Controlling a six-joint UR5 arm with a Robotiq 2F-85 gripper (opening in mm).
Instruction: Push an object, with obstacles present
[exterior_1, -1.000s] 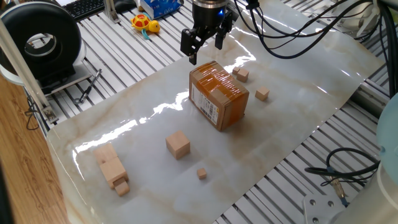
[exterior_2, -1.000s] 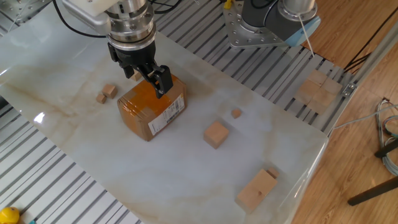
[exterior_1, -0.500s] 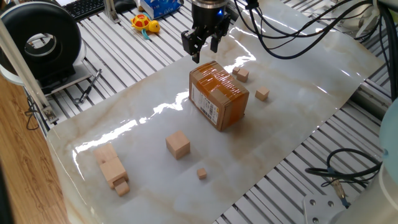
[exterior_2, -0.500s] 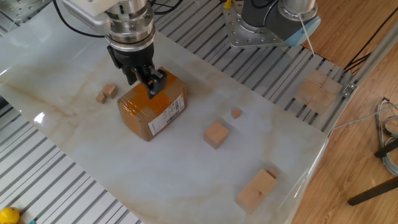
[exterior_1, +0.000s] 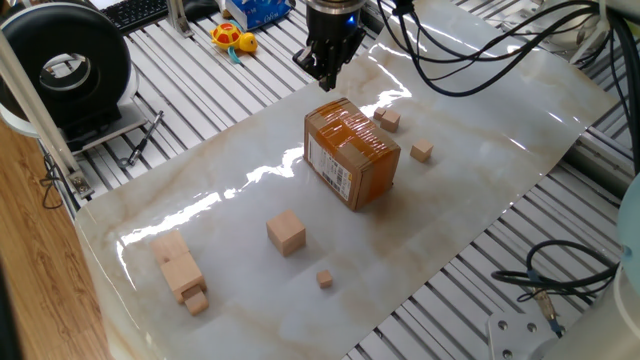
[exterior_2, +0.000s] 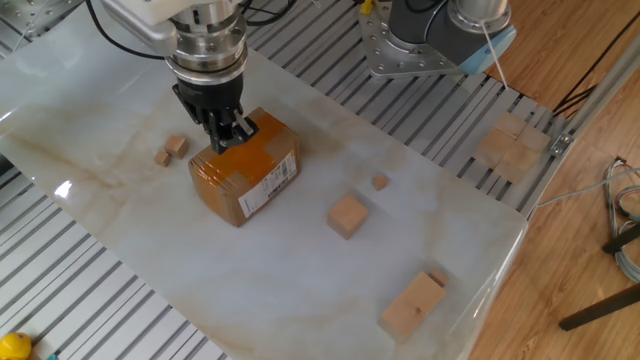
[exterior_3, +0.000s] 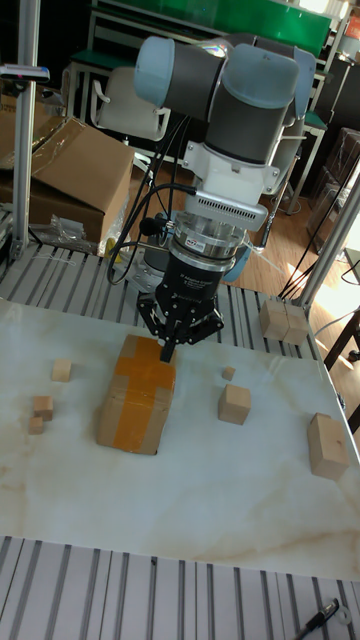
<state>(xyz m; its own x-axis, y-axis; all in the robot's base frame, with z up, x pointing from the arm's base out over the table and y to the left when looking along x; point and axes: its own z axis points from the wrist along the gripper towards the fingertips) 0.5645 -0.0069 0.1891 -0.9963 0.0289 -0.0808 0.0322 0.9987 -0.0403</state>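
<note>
Two near-identical small wooden cubes lie beside the brown cardboard box: one cube stands alone, the other cube has a tinier block touching it. I cannot tell which one is the object. My gripper is shut on nothing and hangs over the box's top edge, on the side away from the wooden blocks. In the tall fixed view its tips sit just over the box top.
A larger wooden cube and a tiny cube stand on the marble sheet past the box. A stack of big wooden blocks sits near the sheet's corner. More blocks rest on the slatted table by the robot base.
The fingers have gone from open to shut. The gripper shifted slightly, staying above the box's top edge. Box and cubes have not moved.
</note>
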